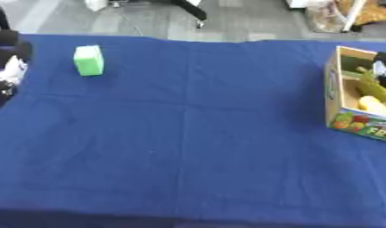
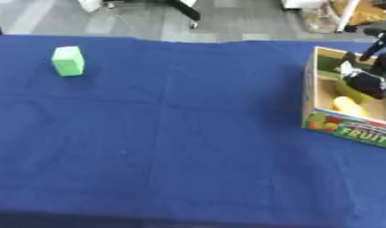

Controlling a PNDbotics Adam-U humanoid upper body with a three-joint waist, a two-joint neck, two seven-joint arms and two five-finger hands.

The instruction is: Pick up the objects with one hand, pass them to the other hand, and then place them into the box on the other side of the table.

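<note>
A light green block (image 1: 89, 60) stands on the blue table cloth (image 1: 188, 133) at the far left. My left hand (image 1: 8, 70) shows at the left edge, just left of the block and apart from it. At the right stands an open cardboard box (image 2: 348, 128) with a fruit print on its front. Inside lie a yellow thing (image 2: 348, 106) and a green thing (image 2: 350, 92). My right hand (image 2: 369, 81) hangs over the box's inside, right above the green thing. Whether it holds that thing is hidden from me.
The cloth's far edge runs along the top, with grey floor and a black chair base (image 1: 188, 9) beyond it. Clutter (image 2: 344, 13) stands on the floor past the box. The table's front edge is near the bottom of the views.
</note>
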